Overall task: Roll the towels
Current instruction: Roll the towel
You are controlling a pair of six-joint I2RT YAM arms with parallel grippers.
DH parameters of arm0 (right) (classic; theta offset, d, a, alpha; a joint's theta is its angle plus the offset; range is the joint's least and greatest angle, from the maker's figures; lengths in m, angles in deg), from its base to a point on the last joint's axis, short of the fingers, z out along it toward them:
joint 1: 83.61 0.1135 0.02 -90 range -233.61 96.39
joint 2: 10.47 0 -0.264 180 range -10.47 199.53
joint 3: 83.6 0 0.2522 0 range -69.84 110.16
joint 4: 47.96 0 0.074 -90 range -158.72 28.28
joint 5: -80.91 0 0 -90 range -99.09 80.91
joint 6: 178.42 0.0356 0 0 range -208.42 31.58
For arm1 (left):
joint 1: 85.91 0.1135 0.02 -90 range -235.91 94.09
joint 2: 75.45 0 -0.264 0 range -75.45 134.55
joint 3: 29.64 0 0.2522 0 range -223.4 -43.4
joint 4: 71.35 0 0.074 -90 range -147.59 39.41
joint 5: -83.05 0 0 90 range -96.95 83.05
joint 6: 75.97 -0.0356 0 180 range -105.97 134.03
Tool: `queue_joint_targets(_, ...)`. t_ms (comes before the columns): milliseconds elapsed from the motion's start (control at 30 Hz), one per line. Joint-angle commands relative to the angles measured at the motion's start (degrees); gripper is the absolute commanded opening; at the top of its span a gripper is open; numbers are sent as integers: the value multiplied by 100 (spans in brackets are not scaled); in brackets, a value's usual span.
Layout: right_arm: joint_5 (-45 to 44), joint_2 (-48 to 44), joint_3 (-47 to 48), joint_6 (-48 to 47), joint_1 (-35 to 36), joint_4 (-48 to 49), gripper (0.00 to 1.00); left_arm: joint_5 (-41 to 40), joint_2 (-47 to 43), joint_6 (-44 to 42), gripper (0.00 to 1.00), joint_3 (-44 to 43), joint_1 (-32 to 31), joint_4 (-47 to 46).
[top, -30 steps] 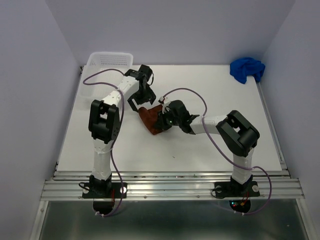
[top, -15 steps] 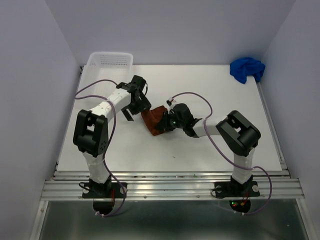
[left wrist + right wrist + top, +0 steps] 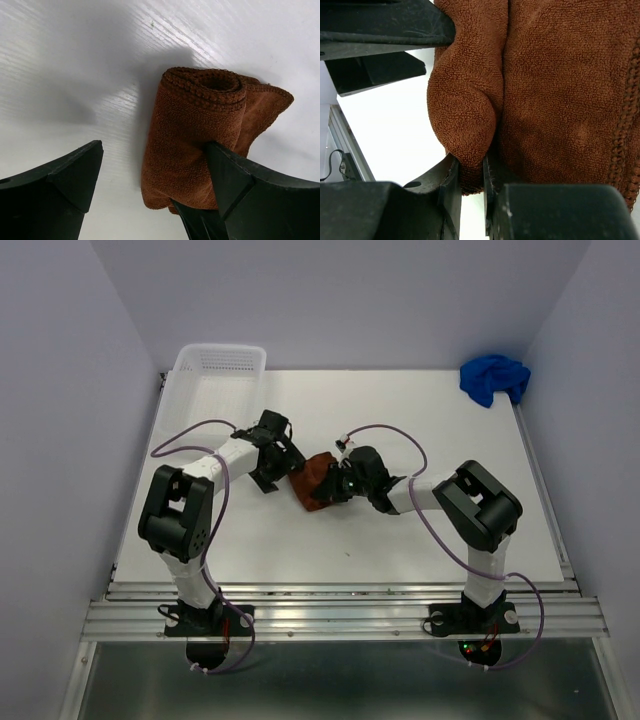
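Note:
The rust-brown towel (image 3: 316, 480) lies as a small rolled bundle at mid-table. It lies right of centre in the left wrist view (image 3: 195, 130), its rolled end facing away. My left gripper (image 3: 281, 469) is open at the bundle's left side; the bundle sits between its fingers (image 3: 150, 187), with the right finger (image 3: 250, 185) against the cloth. My right gripper (image 3: 336, 486) is shut on a fold of the rust-brown towel (image 3: 465, 110), pinched between its fingertips (image 3: 470, 172). The blue towel (image 3: 494, 378) lies crumpled at the far right corner, away from both grippers.
A white perforated basket (image 3: 216, 362) stands at the far left corner of the table. The left arm's purple cable (image 3: 190, 430) loops over the table beside it. Walls close in the left, right and far sides.
My left gripper has moved nearer and lower, from above the towel's far-left edge to its left side. The towel has bunched into a tighter bundle. My right gripper has kept its hold.

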Motion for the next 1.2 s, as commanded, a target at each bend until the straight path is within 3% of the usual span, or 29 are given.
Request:
queue_joint_targets(0,6,160,-122,-160,-22,-328,9,40,-343,217,94,305,-46,-793)
queue_joint_targets(100,42,169,-105,-239,-22,-337,9,5,-247,209,93,288,-73,-882)
queue_joint_targets(333,86,99,-52,-572,-22,-337,18,-223,149,76,79,94,-204,-926)
queue_joint_targets(700,-916,-1262,1,-2101,-22,32,62,-778,579,-204,68,-389,-258,-162)
queue_joint_targets(933,-1329,-1281,448,-2735,-22,226,82,-874,764,-275,66,-723,-284,287)
queue_joint_targets(1000,-1713,-1089,720,-2745,-22,321,99,-813,808,-249,66,-846,-293,401)
queue_joint_targets(1167,-2462,-1000,924,-2471,-75,646,100,-786,747,-152,66,-907,-284,489)
